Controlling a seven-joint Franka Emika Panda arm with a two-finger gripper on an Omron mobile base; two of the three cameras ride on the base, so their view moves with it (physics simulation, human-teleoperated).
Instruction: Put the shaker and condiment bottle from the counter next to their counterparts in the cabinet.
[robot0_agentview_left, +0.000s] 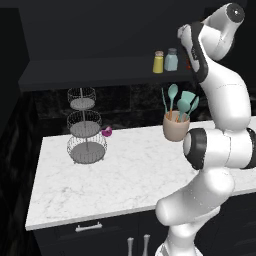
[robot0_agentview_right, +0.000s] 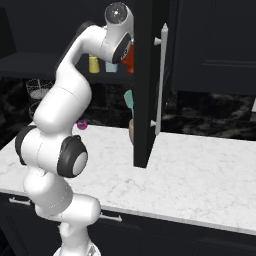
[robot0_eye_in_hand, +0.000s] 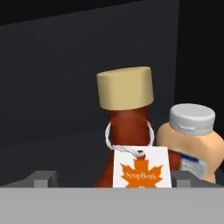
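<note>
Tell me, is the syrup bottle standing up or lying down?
Standing up. In the hand view the condiment bottle has its yellowish cap on top and its label hanging below the neck, right beside the stubby peach bottle.

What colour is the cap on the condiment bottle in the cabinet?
Pale yellowish tan; the condiment bottle shows it best in the hand view.

Kitchen: marble counter (robot0_agentview_left: 125, 170), dark wall cabinet (robot0_agentview_left: 75, 35), utensil crock (robot0_agentview_left: 176, 126), tiered wire basket (robot0_agentview_left: 85, 131).

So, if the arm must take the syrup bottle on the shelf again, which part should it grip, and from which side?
Probably the narrow neck just under the yellowish cap of the syrup bottle, coming straight from the front as the open gripper faces it now. The bottle stands upright, and the peach bottle beside it crowds the wider body.
</note>
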